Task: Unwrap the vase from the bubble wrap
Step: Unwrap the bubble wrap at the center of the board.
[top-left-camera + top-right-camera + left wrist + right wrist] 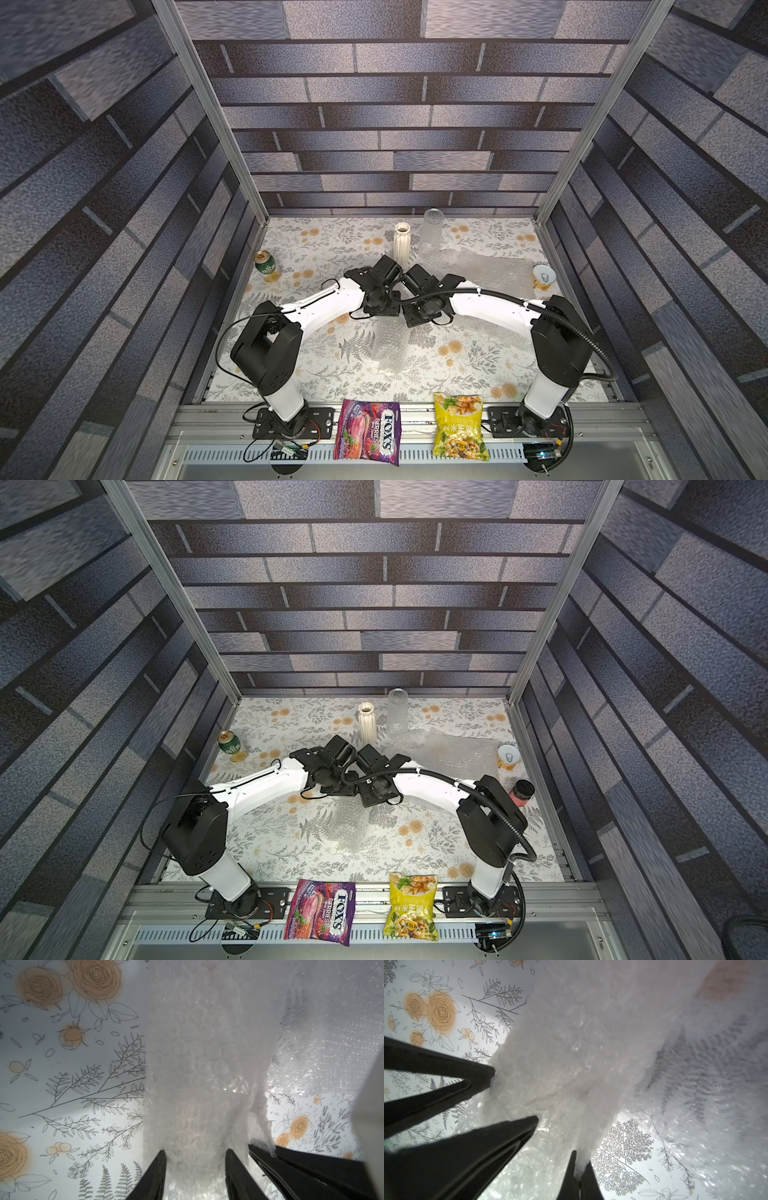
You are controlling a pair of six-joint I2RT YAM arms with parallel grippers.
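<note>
At centre, the left gripper (195, 1150) is clasping the bubble wrap roll (203, 1064), the right gripper (581, 1158) pinching its fold. A white vase (402, 245) is standing at twelve o'clock.

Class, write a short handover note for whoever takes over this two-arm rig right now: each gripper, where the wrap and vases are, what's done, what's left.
Left gripper: closed around the translucent bubble-wrapped bundle, mid-table below both wrists.
Right gripper: shut, pinching the bundle's loose flap.
Elsewhere: a flat bubble wrap sheet lies back right. A white ribbed vase and a clear glass vase stand bare at the back.
Done: flap caught, bundle steadied.
Left: peel the wrap off. What is inside the bundle cannot be made out yet.
</note>
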